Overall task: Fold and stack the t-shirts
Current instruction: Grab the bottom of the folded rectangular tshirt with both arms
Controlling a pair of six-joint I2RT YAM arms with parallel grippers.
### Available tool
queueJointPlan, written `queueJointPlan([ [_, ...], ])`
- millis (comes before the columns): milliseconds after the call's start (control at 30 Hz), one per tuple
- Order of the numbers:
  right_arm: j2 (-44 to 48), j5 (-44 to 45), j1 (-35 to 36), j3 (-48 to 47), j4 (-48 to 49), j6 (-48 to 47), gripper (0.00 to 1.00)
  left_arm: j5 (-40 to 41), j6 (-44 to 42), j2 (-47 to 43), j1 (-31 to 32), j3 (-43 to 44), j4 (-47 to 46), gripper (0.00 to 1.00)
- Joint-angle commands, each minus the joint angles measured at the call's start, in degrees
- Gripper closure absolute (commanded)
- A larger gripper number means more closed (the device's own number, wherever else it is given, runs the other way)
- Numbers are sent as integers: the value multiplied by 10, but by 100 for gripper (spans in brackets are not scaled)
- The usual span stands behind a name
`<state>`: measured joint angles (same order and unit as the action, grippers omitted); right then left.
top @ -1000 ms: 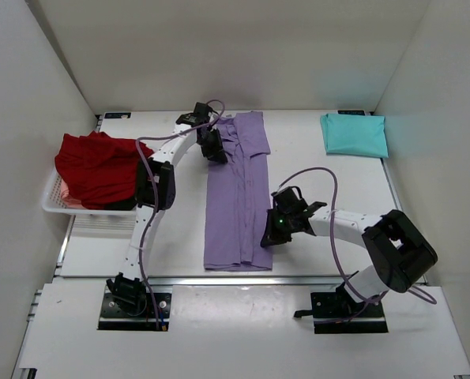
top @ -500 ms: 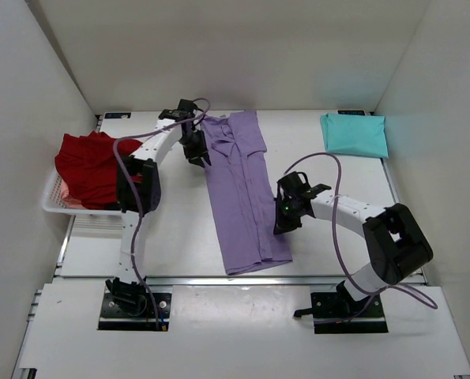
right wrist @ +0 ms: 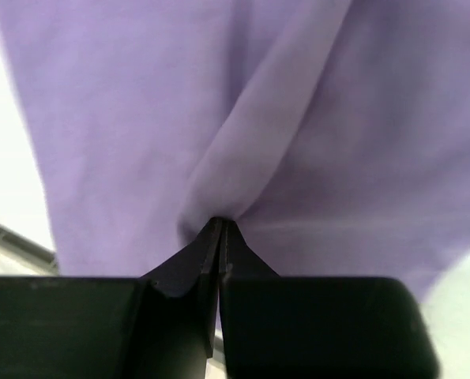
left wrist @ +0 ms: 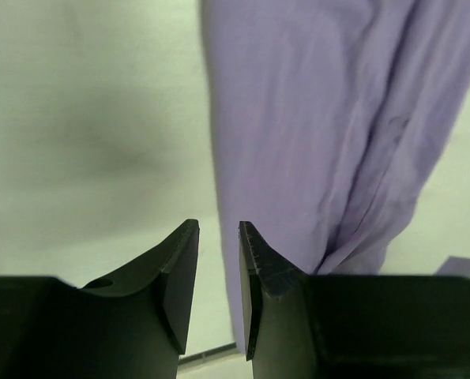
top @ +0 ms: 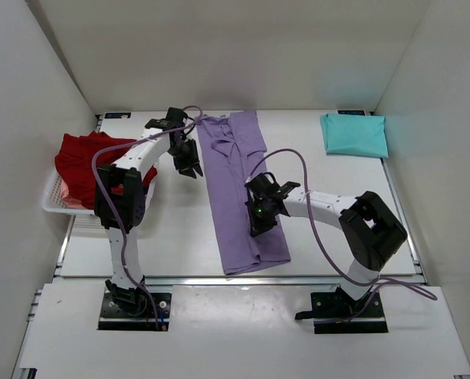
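The lavender t-shirt (top: 238, 185) lies as a long narrow strip down the table's middle. My right gripper (top: 260, 212) is shut on a fold of it near its lower half; the cloth puckers up at the fingertips in the right wrist view (right wrist: 220, 221). My left gripper (top: 189, 167) hovers over bare table just left of the shirt's upper part, jaws a little apart and empty (left wrist: 219, 229); the shirt (left wrist: 313, 118) lies to its right. The teal t-shirt (top: 355, 134) lies folded at the back right. A red t-shirt (top: 92, 166) is heaped in the basket.
The white slotted basket (top: 61, 207) stands at the left edge of the table. White walls close in the table on three sides. The arm bases sit on a plate at the near edge.
My right gripper has dragged the lavender shirt's lower half, first right, then back left onto the cloth. My left gripper has moved left off the shirt's upper edge, and the shirt lies narrower and slanted.
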<state>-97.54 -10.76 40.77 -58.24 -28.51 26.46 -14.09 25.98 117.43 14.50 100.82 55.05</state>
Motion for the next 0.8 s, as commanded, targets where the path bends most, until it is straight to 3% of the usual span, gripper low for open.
queueJointPlan([
  [0,1,14,20,-26,-7,-9,100,4,-11,-65,-7,-32,-11,61],
  [333,-20,-39,50,-7,-15,-25,100,-10,-19,-160,-9,-156,-25,60],
  [500,76,77,55,-37,-49,-50,100,-40,-34,-234,52,-254,-16,59],
  [600,148,125,31,-16,-57,-58,74,-64,32,-320,128,-360,-89,55],
  [667,169,114,-11,0,-75,-64,73,-63,78,-386,174,-418,-140,45],
  [767,206,70,-51,57,-86,-60,68,-70,157,-435,227,-498,-200,38],
])
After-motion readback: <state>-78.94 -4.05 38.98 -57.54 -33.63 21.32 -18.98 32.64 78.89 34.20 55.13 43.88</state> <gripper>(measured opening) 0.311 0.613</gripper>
